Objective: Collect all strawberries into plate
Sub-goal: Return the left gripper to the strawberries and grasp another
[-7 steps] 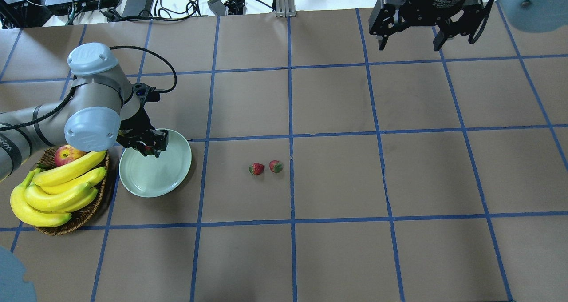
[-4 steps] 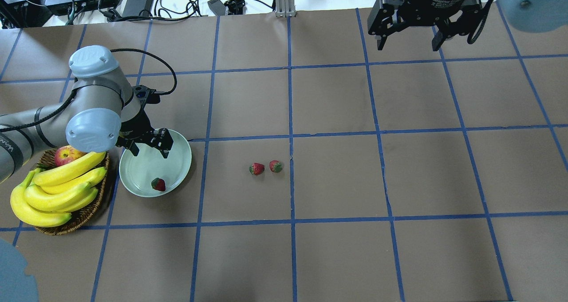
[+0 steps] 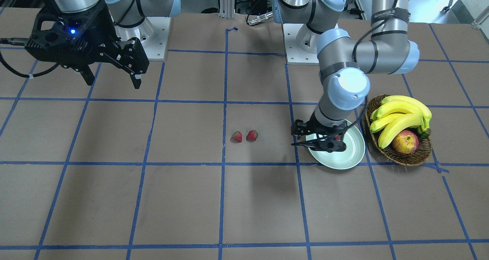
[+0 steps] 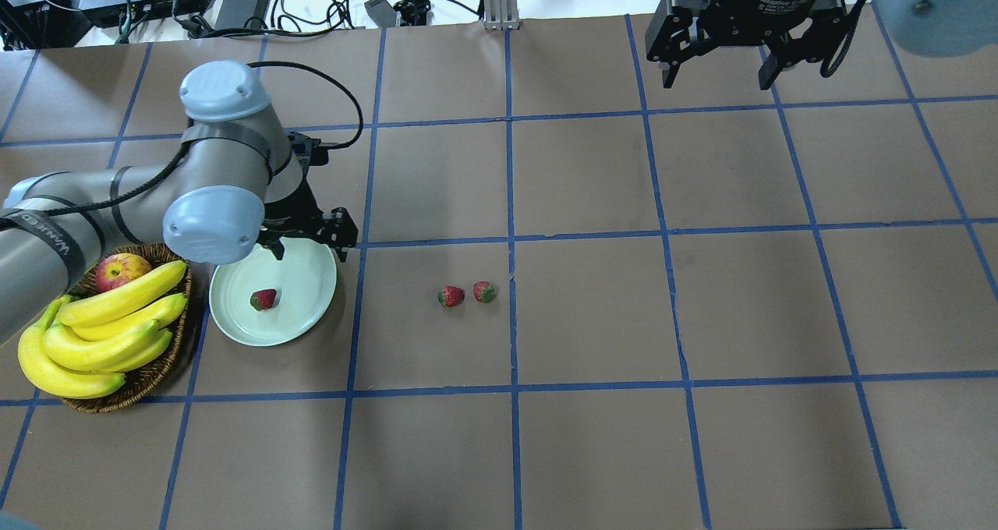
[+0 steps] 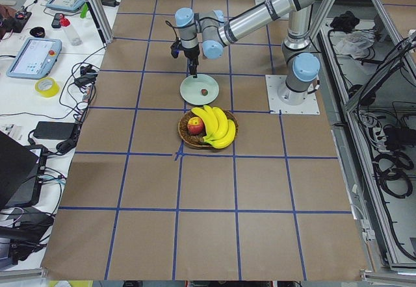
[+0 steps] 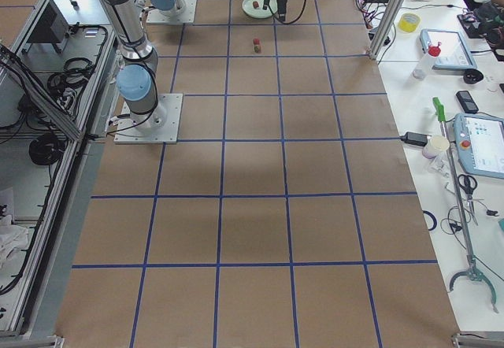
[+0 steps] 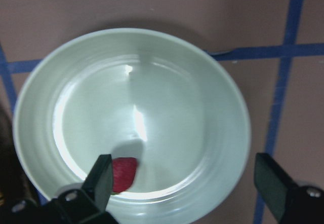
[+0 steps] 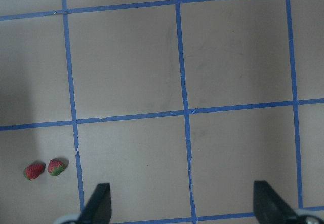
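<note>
Far left there's a wicker basket [image 4: 156, 376] with bananas [image 4: 101, 335] and an apple [image 4: 121, 269], sitting well in from the left edge of the table [image 4: 592, 436]. Right next to it is the plate [image 4: 308, 312], with only a thin strip of table showing between the two rims, so it's tight on that side. The first berry [image 4: 263, 299] lies inside the plate, a bit left of center and off the rim. The left hand [image 4: 310, 243] hangs over the plate's far rim with its fingers spread wide and nothing in them. The wrist cam shows the plate straight below it, with the berry by one fingertip. Right of the plate there's a good stretch of bare table before the second berry [image 4: 451, 296] and third berry [image 4: 484, 291]. Those two sit just beside each other on the table, a little left of the center tape line, with free space all around them. Past that line the whole right half is bare brown paper. The right hand [image 4: 718, 74] is up high near the far right edge, fingers wide apart and empty, well away from both berries.
</note>
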Controlling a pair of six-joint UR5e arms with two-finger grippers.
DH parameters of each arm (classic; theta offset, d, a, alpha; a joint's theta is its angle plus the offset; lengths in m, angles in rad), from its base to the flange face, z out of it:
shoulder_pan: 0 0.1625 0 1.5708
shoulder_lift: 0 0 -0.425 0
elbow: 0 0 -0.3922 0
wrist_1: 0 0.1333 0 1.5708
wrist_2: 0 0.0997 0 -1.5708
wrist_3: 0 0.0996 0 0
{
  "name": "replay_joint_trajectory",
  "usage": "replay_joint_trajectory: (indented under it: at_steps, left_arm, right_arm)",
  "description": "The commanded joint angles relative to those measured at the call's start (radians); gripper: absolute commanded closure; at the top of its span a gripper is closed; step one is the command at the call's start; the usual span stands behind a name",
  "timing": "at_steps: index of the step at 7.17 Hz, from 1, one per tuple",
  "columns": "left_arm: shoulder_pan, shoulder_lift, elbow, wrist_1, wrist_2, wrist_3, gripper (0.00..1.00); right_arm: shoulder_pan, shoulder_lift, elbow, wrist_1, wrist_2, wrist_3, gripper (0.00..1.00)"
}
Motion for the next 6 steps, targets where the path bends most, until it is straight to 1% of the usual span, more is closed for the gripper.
replay_joint_trajectory:
  at_steps: [1,2,3,4,5,6]
  left_arm:
    - [-0.184,-0.019,-0.002,0.029,0.0,-0.059,0.02]
    - [-0.205,-0.041,-0.003,0.098,-0.018,-0.049,0.04]
    - [-0.227,-0.055,-0.005,0.117,-0.033,0.047,0.08]
    - [-0.247,-0.064,-0.005,0.132,-0.038,0.164,0.1]
    - [-0.257,-0.075,-0.018,0.144,-0.038,0.222,0.1]
    - [-0.257,-0.084,-0.069,0.224,-0.041,0.241,0.1]
  right_arm:
    - [0.0,0.0,0.001,0.002,-0.003,-0.002,0.0]
    - [0.0,0.0,0.001,0.002,-0.003,-0.002,0.0]
    - [0.0,-0.002,0.001,0.002,-0.002,-0.002,0.0]
    - [0.0,-0.002,0.001,0.002,0.003,0.0,0.0]
    - [0.001,-0.002,0.001,0.002,0.002,0.0,0.0]
    - [0.001,-0.002,0.001,0.002,0.0,-0.002,0.0]
